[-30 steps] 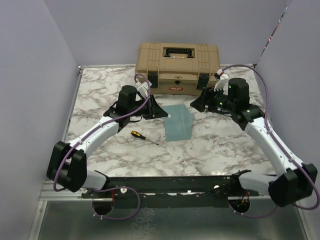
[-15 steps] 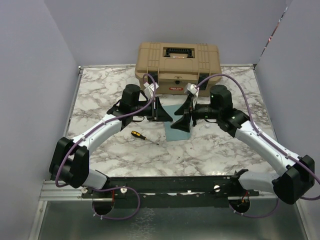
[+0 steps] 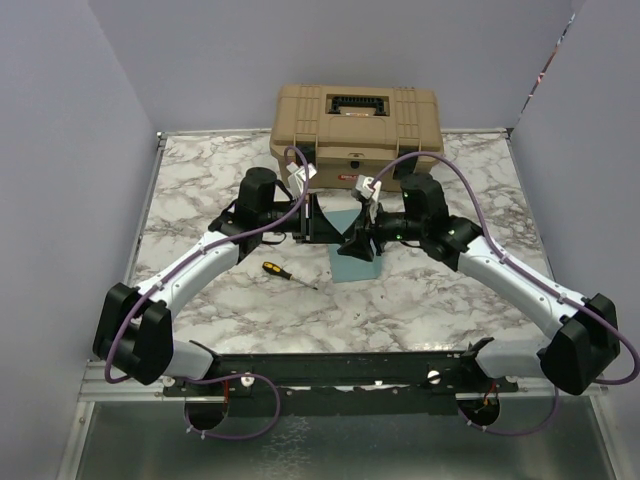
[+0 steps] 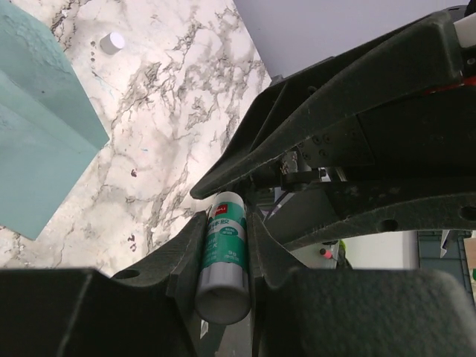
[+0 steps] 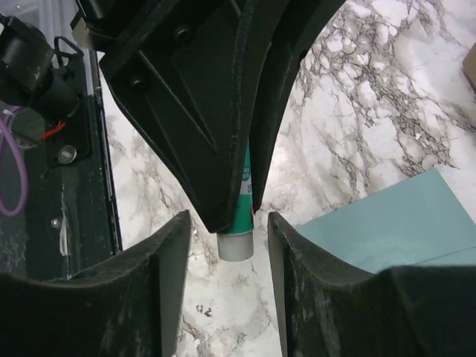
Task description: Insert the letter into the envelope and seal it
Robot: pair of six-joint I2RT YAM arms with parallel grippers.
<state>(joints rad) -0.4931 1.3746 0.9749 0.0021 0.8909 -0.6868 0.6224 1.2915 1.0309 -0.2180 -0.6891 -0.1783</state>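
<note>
Left claw is pinched tight on a green-and-white glue stick, held above the worktop. Right claw is spread, a finger on either side of the stick's white end, and I see a gap on both sides. The teal envelope lies flat well beneath both claws.

The envelope is matt paper, the glue stick glossy plastic.
</note>
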